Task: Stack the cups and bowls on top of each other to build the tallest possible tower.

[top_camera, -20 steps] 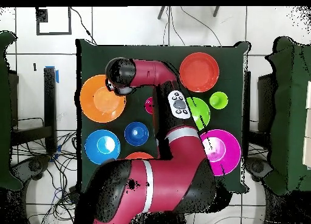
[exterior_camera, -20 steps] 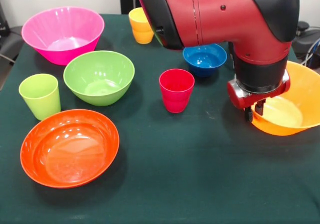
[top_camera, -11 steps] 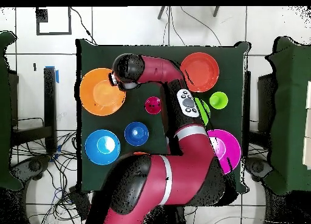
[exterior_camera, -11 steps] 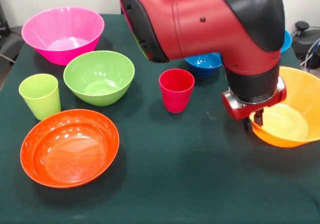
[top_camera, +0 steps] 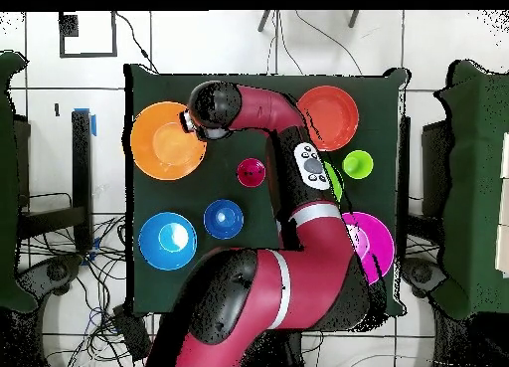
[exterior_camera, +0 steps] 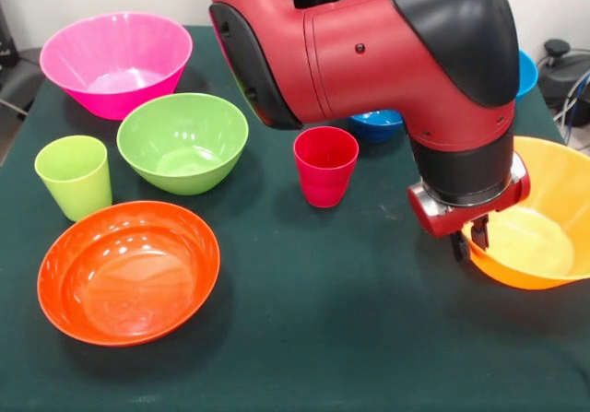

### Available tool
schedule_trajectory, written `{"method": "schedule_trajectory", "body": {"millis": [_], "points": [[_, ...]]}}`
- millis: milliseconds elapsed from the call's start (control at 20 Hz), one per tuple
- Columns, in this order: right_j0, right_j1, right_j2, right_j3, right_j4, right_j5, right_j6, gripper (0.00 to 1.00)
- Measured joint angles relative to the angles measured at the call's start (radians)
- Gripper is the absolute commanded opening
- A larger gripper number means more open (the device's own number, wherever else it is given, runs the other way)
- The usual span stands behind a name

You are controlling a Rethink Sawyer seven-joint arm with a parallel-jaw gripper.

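My gripper (exterior_camera: 468,241) is shut on the near left rim of the big orange bowl (exterior_camera: 539,237), with one finger inside the rim and one outside. From overhead, the gripper (top_camera: 189,124) sits at the right rim of that bowl (top_camera: 164,142). The red cup (exterior_camera: 325,165) stands upright just left of the arm. The lime cup (exterior_camera: 74,176), green bowl (exterior_camera: 182,142), pink bowl (exterior_camera: 115,62) and shallow red-orange bowl (exterior_camera: 129,271) stand apart at the left. The arm partly hides the small dark blue bowl (exterior_camera: 376,122). Each bowl and cup in view stands alone.
A light blue bowl (top_camera: 167,241) sits beside the dark blue bowl (top_camera: 224,219) near the robot's base. The arm's thick body (exterior_camera: 369,43) spans the table's middle, above the green cloth (exterior_camera: 304,338). The orange bowl lies close to the table's side edge.
The gripper has moved away from the robot's base with the big orange bowl's rim in it, and the bowl has slid along. The arm's body has swung across the far objects.
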Motion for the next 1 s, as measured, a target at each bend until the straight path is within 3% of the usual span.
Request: {"method": "schedule_trajectory", "body": {"millis": [1000], "points": [[-0.004, 0.002, 0.010, -0.005, -0.012, 0.000, 0.000, 0.00]]}}
